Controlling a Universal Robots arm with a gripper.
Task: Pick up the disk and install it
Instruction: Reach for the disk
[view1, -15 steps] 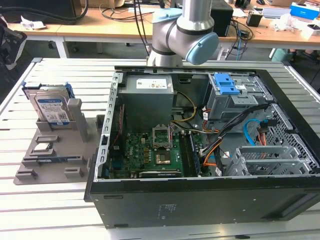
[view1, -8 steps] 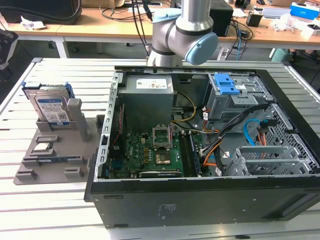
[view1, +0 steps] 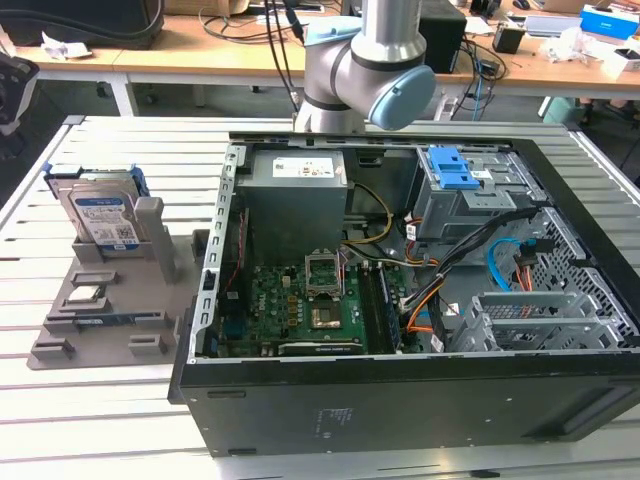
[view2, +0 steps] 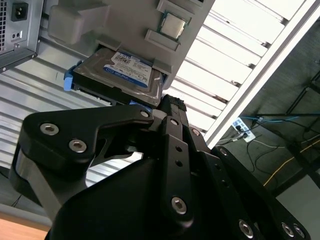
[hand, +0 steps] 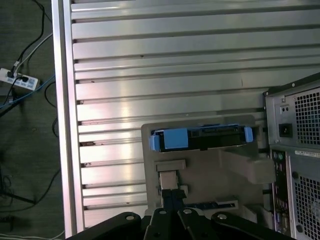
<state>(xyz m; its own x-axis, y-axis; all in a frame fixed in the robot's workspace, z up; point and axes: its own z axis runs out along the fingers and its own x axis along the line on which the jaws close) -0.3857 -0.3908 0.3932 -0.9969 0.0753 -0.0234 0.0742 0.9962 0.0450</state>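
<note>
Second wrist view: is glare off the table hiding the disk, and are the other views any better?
In the second wrist view the table slats blow out white, yet the disk is evenly lit; in the first wrist view sheen lies on the slats, not the disk; the exterior view shows no glare on it.

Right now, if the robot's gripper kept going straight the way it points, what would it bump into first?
The gripper would probably meet the grey holder first, just beside the disk; depth is unclear.
</note>
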